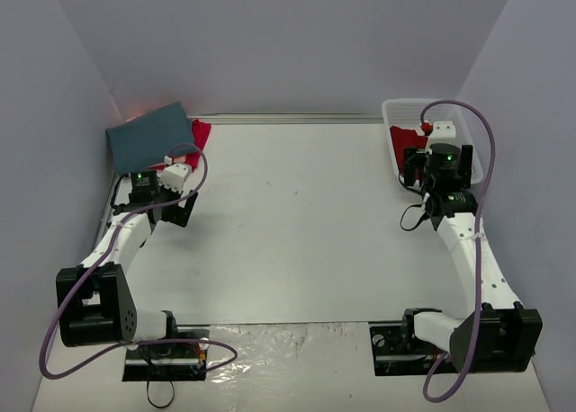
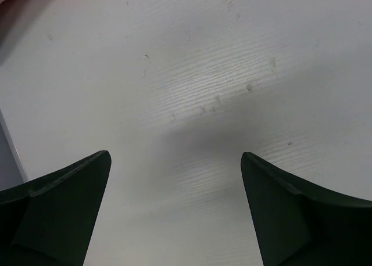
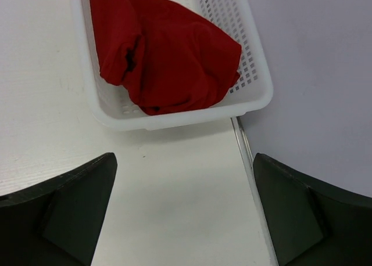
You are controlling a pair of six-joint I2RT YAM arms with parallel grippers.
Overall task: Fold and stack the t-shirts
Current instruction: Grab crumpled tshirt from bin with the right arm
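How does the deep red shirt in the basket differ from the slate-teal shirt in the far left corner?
Colour: the deep red shirt against the slate-teal shirt.
Shape: the red one is a crumpled heap; the teal one lies flat as a neat rectangle.
Place: the red one sits inside the white basket at far right; the teal one lies on the table, far left.
Shared: neither is held.

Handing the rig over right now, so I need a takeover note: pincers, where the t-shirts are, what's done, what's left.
Left pincer: open, empty, over bare table.
Right pincer: open, empty, just short of the white mesh basket.
Slate-teal t-shirt: looks folded, far left corner, lying over a brighter red t-shirt.
Deep red t-shirt: crumpled in the basket.
Done: apparently two stacked. Left: take out, fold and stack the deep red one.
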